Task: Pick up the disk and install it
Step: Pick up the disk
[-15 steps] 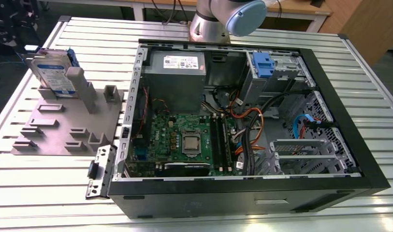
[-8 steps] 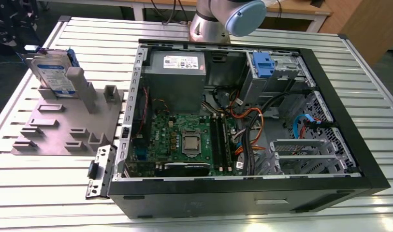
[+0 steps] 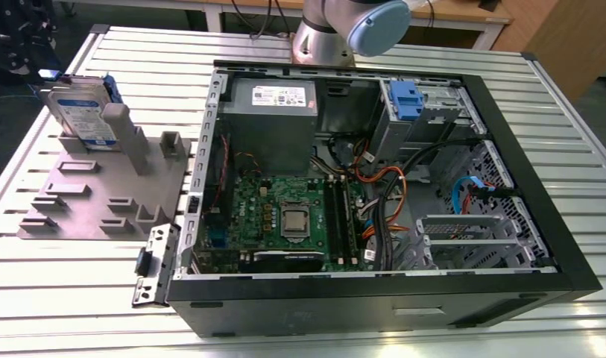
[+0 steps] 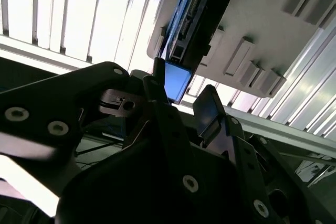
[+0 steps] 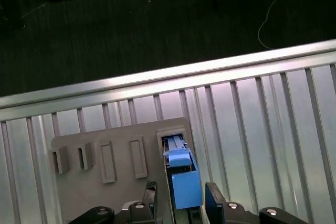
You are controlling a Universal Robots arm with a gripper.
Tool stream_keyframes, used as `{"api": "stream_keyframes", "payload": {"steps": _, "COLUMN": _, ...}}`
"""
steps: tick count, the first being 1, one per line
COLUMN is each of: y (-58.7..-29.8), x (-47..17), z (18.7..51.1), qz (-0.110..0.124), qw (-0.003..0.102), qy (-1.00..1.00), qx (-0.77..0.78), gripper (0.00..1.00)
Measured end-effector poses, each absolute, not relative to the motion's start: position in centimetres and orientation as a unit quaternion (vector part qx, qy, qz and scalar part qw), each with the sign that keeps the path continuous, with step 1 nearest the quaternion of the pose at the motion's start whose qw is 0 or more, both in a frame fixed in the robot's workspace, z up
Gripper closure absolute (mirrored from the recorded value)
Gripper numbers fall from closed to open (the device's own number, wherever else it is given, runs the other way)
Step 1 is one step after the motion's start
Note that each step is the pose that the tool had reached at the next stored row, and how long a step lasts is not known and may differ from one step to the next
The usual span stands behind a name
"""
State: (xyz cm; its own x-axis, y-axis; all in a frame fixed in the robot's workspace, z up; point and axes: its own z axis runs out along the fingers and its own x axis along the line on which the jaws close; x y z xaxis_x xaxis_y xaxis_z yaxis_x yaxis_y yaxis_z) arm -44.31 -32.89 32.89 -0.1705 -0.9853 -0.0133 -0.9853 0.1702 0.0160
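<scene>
The disk (image 3: 81, 112) stands on edge in a slot at the back of the grey holder plate (image 3: 94, 201), at the exterior view's left; its white-and-blue label faces the front. In both wrist views my gripper (image 5: 181, 199) is open, one black finger (image 5: 151, 195) on each side of the disk's bright blue bracket (image 5: 185, 182). The second wrist view shows the bracket's end (image 4: 176, 80) in the gap of the gripper (image 4: 184, 100), with space visible on both sides. The disk's connector edge (image 4: 197, 9) runs away from the fingers.
An open black computer case (image 3: 382, 291) lies on the slatted metal table (image 3: 541, 97), right of the holder plate. Inside are a motherboard (image 3: 282, 216), cables, a grey power supply (image 3: 273, 123) and a drive bay with a blue latch (image 3: 406, 101). The arm's base (image 3: 328, 33) stands behind the case.
</scene>
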Motion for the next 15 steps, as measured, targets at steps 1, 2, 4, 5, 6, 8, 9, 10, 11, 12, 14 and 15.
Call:
{"api": "stream_keyframes", "payload": {"steps": 1, "y": -32.9, "x": -44.3, "z": 32.8, "qz": -0.01, "qw": 0.0, "qy": -0.762, "qx": 0.648, "gripper": 0.51}}
{"api": "stream_keyframes", "payload": {"steps": 2, "y": -32.9, "x": -44.3, "z": 32.7, "qz": -0.01, "qw": 0.0, "qy": -0.759, "qx": 0.651, "gripper": 0.51}}
{"api": "stream_keyframes", "payload": {"steps": 4, "y": -32.8, "x": -44.3, "z": 32.6, "qz": -0.01, "qw": 0.0, "qy": -0.757, "qx": 0.654, "gripper": 0.51}}
{"api": "stream_keyframes", "payload": {"steps": 5, "y": -32.8, "x": -44.3, "z": 32.5, "qz": -0.01, "qw": -0.001, "qy": -0.756, "qx": 0.655, "gripper": 0.51}}
{"api": "stream_keyframes", "payload": {"steps": 6, "y": -32.8, "x": -44.4, "z": 32.4, "qz": -0.011, "qw": -0.002, "qy": -0.755, "qx": 0.656, "gripper": 0.51}}
{"api": "stream_keyframes", "payload": {"steps": 8, "y": -32.8, "x": -44.4, "z": 32.3, "qz": -0.013, "qw": -0.003, "qy": -0.752, "qx": 0.659, "gripper": 0.51}}
{"api": "stream_keyframes", "payload": {"steps": 9, "y": -32.8, "x": -44.4, "z": 32.2, "qz": -0.014, "qw": -0.004, "qy": -0.75, "qx": 0.661, "gripper": 0.51}}
{"api": "stream_keyframes", "payload": {"steps": 10, "y": -32.8, "x": -44.4, "z": 32.1, "qz": -0.014, "qw": -0.004, "qy": -0.747, "qx": 0.664, "gripper": 0.51}}
{"api": "stream_keyframes", "payload": {"steps": 11, "y": -32.8, "x": -44.4, "z": 32.1, "qz": -0.015, "qw": -0.005, "qy": -0.744, "qx": 0.668, "gripper": 0.51}}
{"api": "stream_keyframes", "payload": {"steps": 12, "y": -32.8, "x": -44.4, "z": 32.0, "qz": -0.015, "qw": -0.005, "qy": -0.741, "qx": 0.671, "gripper": 0.51}}
{"api": "stream_keyframes", "payload": {"steps": 14, "y": -32.8, "x": -44.5, "z": 31.8, "qz": -0.015, "qw": -0.005, "qy": -0.738, "qx": 0.675, "gripper": 0.51}}
{"api": "stream_keyframes", "payload": {"steps": 15, "y": -32.8, "x": -44.6, "z": 31.8, "qz": -0.015, "qw": -0.005, "qy": -0.737, "qx": 0.676, "gripper": 0.51}}
